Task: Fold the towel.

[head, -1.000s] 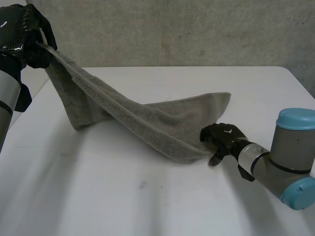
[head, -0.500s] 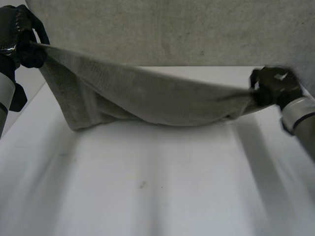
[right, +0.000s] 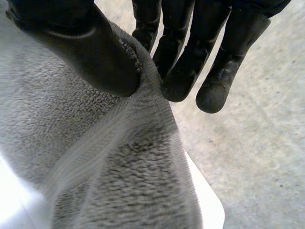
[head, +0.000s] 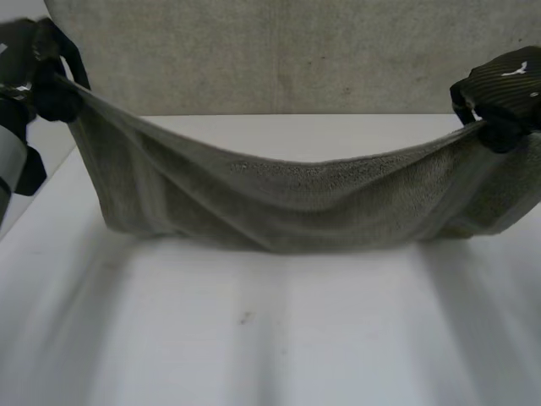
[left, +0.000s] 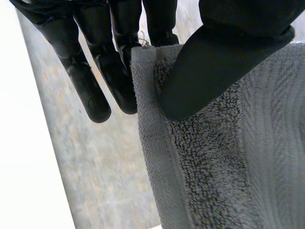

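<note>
Between the raised left hand and right hand the grey towel hung by its upper corners, sagging in the middle, its lower edge seemingly brushing the white table below them. Each hand pinched its corner between thumb and fingers, right at the hem's tip. With so little cloth in either grasp, I judged that drawing the hands further apart could tug a corner free and drop the towel, while the slack belly might bunch on the table and skew the fold.
</note>
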Robot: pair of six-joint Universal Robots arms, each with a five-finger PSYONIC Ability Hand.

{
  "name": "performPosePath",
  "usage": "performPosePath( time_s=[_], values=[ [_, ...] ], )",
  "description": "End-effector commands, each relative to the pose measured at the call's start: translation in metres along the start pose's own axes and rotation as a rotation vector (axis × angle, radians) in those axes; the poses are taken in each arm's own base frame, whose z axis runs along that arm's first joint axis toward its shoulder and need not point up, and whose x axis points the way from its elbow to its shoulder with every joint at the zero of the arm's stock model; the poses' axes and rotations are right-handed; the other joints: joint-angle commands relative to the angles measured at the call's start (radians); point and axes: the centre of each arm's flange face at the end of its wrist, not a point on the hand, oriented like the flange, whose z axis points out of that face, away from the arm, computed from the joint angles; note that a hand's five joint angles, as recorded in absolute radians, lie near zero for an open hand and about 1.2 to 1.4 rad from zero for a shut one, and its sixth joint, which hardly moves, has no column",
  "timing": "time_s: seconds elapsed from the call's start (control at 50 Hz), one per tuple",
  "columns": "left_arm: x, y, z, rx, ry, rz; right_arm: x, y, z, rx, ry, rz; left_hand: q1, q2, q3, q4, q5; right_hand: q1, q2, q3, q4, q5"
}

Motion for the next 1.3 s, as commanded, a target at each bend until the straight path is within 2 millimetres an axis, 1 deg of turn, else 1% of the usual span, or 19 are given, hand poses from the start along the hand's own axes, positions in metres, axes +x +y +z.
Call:
performPosePath(
  time_s=[0.02,0.16,0.2,0.24,0.34,0.46,0.52,0.58,0.62,0.64,0.68,0.72,0.74,0.78,0.84,0.88,0.94,1.12,1.3],
  values=[
    [0.000,0.048,0.044,-0.099,0.009,0.007,0.002,0.002,0.064,0.046,0.066,-0.041,0.189,0.178,0.179,0.177,0.185,0.060,0.061,0.063,0.052,0.054],
    [0.004,0.043,0.106,0.010,0.017,0.000,0.025,-0.029,0.108,0.293,0.275,-0.104,0.189,0.178,0.179,0.177,0.185,0.060,0.061,0.063,0.052,0.054],
    [0.005,0.030,0.119,0.071,0.019,-0.003,0.033,-0.041,0.111,0.381,0.336,-0.120,0.189,0.178,0.179,0.177,0.185,0.060,0.061,0.063,0.052,0.054],
    [0.006,-0.005,0.138,0.210,0.022,-0.019,0.046,-0.068,0.110,0.547,0.438,-0.130,0.189,0.178,0.179,0.177,0.185,0.060,0.061,0.063,0.052,0.054],
    [0.005,-0.053,0.146,0.420,0.000,-0.095,0.056,-0.096,0.092,0.712,0.508,-0.086,0.189,0.178,0.179,0.177,0.185,0.060,0.061,0.063,0.052,0.054],
    [0.005,-0.068,0.139,0.484,0.002,-0.175,0.048,-0.090,0.086,0.713,0.456,-0.043,0.189,0.178,0.179,0.177,0.185,0.060,0.061,0.063,0.052,0.054],
    [0.001,-0.024,0.128,0.341,-0.005,-0.186,0.037,-0.075,0.090,0.663,0.414,-0.030,0.189,0.178,0.179,0.177,0.185,0.060,0.061,0.063,0.052,0.054],
    [0.000,-0.008,0.123,0.288,-0.013,-0.184,0.019,-0.049,0.099,0.589,0.336,-0.033,0.189,0.178,0.179,0.177,0.185,0.060,0.061,0.063,0.052,0.054],
    [-0.006,0.035,0.108,0.155,-0.037,-0.175,-0.007,-0.016,0.107,0.501,0.217,-0.038,0.189,0.178,0.179,0.177,0.185,0.060,0.061,0.063,0.052,0.054],
    [-0.006,0.035,0.108,0.154,-0.037,-0.175,-0.007,-0.016,0.107,0.501,0.216,-0.038,0.189,0.178,0.179,0.177,0.185,0.060,0.061,0.063,0.052,0.054],
    [-0.009,0.076,0.088,0.020,-0.047,-0.167,-0.023,0.001,0.109,0.461,0.153,-0.042,0.189,0.178,0.179,0.177,0.185,0.060,0.061,0.063,0.052,0.054],
    [-0.011,0.095,0.077,-0.039,-0.046,-0.163,-0.054,0.040,0.111,0.362,0.047,-0.055,0.189,0.178,0.179,0.177,0.185,0.060,0.061,0.063,0.052,0.054],
    [-0.011,0.095,0.077,-0.040,-0.046,-0.163,-0.054,0.040,0.111,0.361,0.047,-0.055,0.189,0.178,0.179,0.177,0.185,0.060,0.061,0.063,0.052,0.054],
    [-0.012,0.128,0.058,-0.138,-0.026,-0.155,-0.085,0.079,0.109,0.266,-0.044,-0.069,0.189,0.178,0.179,0.177,0.185,0.060,0.061,0.063,0.052,0.054],
    [-0.012,0.147,0.041,-0.199,-0.017,-0.153,-0.099,0.099,0.108,0.209,-0.085,-0.070,0.189,0.178,0.179,0.177,0.185,0.060,0.061,0.063,0.052,0.054],
    [-0.012,0.155,0.034,-0.226,-0.021,-0.155,-0.120,0.130,0.103,0.117,-0.142,-0.072,0.189,0.178,0.179,0.177,0.185,0.060,0.061,0.063,0.052,0.054],
    [-0.019,0.162,0.025,-0.263,-0.042,-0.153,-0.130,0.149,0.099,0.060,-0.175,-0.047,0.189,0.178,0.179,0.177,0.185,0.060,0.061,0.063,0.052,0.054],
    [-0.030,0.155,0.025,-0.250,-0.073,-0.151,-0.124,0.162,0.095,0.004,-0.161,0.038,0.189,0.178,0.179,0.177,0.185,-0.277,-0.276,-0.273,-0.285,-0.283],
    [-0.042,0.150,0.029,-0.231,-0.104,-0.155,-0.105,0.174,0.099,-0.046,-0.101,0.363,0.189,0.178,0.179,0.177,0.185,-0.567,-0.567,-0.564,-0.576,-0.573]
  ],
)
